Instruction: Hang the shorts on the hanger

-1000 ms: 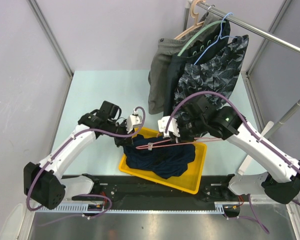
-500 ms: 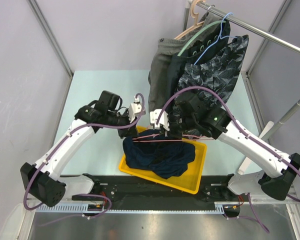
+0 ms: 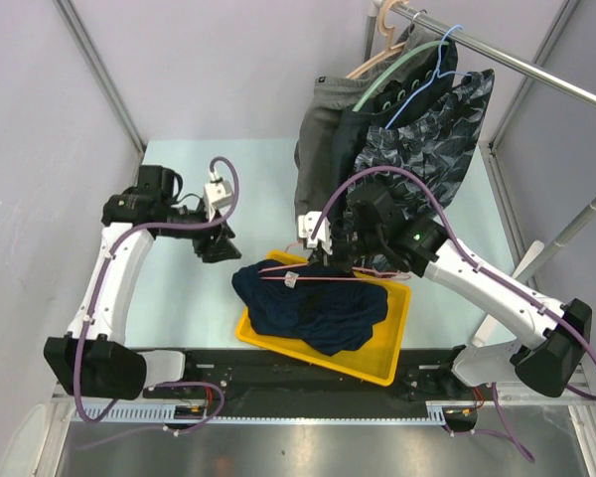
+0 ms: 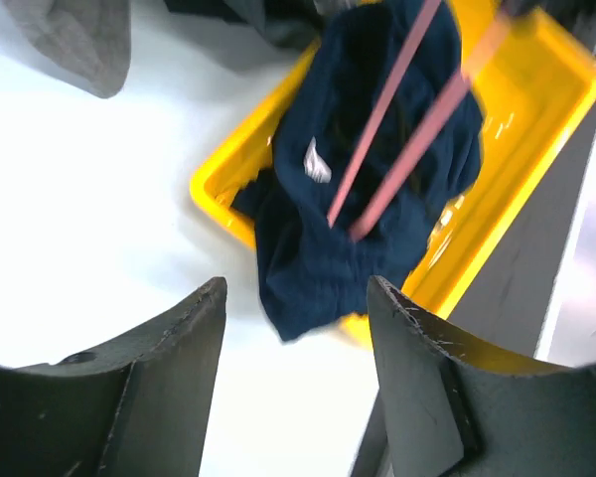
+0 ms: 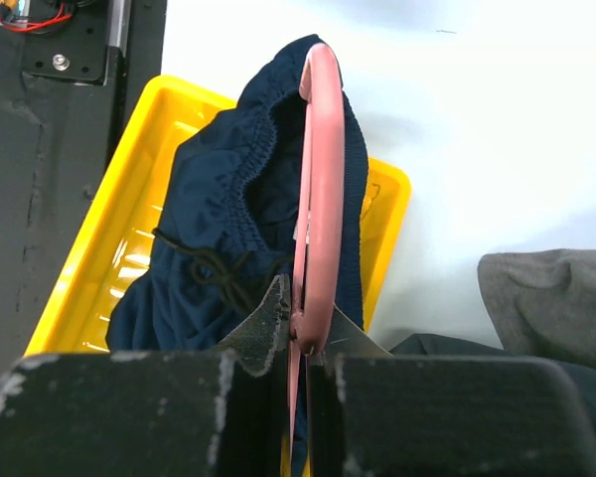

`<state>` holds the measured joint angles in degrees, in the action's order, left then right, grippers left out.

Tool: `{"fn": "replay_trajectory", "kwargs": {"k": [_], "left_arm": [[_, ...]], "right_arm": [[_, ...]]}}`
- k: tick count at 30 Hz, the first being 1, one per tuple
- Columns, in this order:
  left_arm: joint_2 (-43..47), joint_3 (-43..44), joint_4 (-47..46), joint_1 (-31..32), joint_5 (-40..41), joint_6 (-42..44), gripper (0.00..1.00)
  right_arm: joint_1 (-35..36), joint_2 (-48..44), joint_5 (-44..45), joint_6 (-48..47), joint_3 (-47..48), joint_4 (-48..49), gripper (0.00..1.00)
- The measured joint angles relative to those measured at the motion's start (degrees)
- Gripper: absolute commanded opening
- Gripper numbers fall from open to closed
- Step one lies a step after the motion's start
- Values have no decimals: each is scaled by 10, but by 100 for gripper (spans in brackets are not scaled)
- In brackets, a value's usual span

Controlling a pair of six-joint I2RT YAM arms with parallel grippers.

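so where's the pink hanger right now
Top view, centre: the hanger runs across the shorts above the yellow tray, pinched in the jaws of the right gripper.

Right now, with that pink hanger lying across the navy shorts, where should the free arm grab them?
Probably the bunched edge of the shorts spilling over the yellow tray's left rim, approached from the left by the open left fingers: the hanger and right fingers crowd the other side.

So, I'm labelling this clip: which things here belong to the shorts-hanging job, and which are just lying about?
Job: navy shorts; pink hanger.
Lying about: yellow tray; grey shorts, patterned shorts and mint-green hanger on the rail.
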<state>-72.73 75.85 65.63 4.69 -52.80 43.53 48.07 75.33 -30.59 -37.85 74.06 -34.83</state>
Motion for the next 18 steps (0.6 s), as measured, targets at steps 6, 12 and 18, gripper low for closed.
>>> {"fn": "replay_trajectory", "kwargs": {"k": [6,12,18], "left_arm": [[30,-52,62,-5,19,168,73],[73,-135,22,54,50,225,73],[85,-189,-78,154,89,216,44]], "right_arm": [[-16,0,-23,0,-9,16,0],[-21,-4,-42,-1,-11,26,0],[-26,-15,-58,-1,-11,28,0]]}}
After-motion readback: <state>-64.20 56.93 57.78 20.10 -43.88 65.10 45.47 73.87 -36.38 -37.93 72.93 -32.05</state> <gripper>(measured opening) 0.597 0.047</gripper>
